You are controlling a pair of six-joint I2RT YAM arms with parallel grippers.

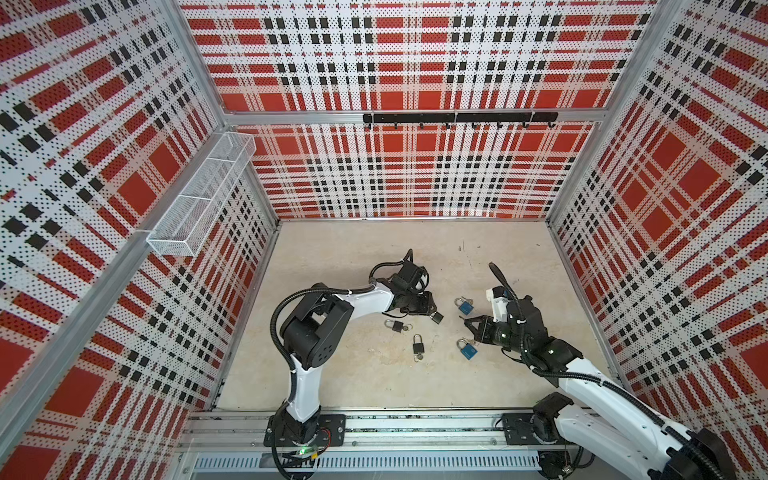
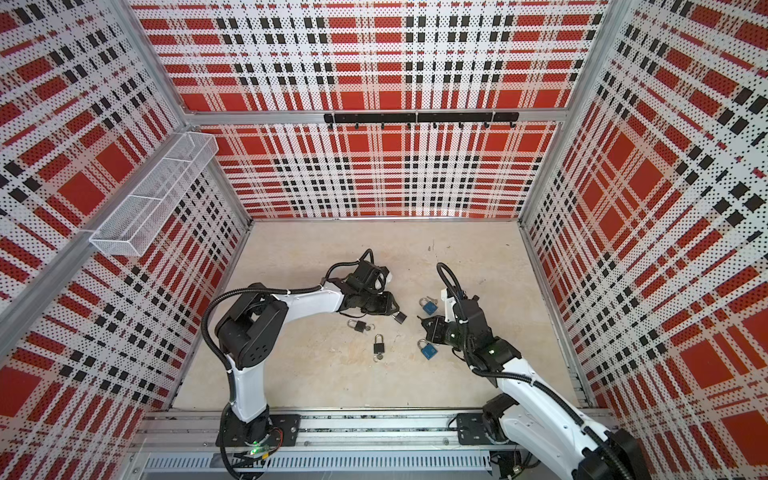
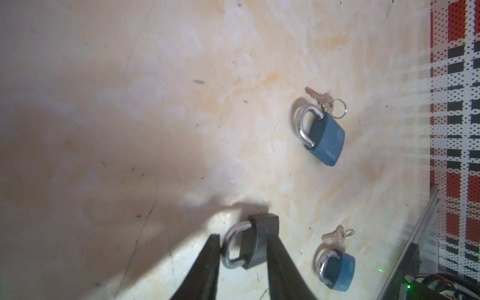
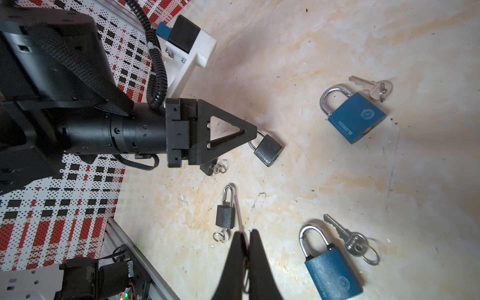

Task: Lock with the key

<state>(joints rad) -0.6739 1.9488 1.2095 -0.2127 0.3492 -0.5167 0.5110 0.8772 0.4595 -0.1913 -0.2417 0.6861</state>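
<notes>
My left gripper point(image 3: 242, 237): spread astride the black padlock point(image 3: 259, 240).
My right gripper point(image 4: 245, 233): pinching the key point(image 4: 237, 207) edge-on.
Room: table point(image 1: 365, 249) bare toward its far edge.

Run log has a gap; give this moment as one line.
left hand open around small black padlock | right hand shut on thin silver key

The right gripper point(image 4: 246, 235) is pinched tight on a thin silver key point(image 4: 238, 207), seen edge-on just beside a small black padlock point(image 4: 224, 217) lying on the surface point(image 4: 298, 52). The left gripper point(image 4: 255, 131) has its tip at the shackle of another small black padlock point(image 4: 268, 150). An upper blue padlock point(image 4: 355, 118) and a lower blue padlock point(image 4: 333, 275) lie well apart.
</notes>
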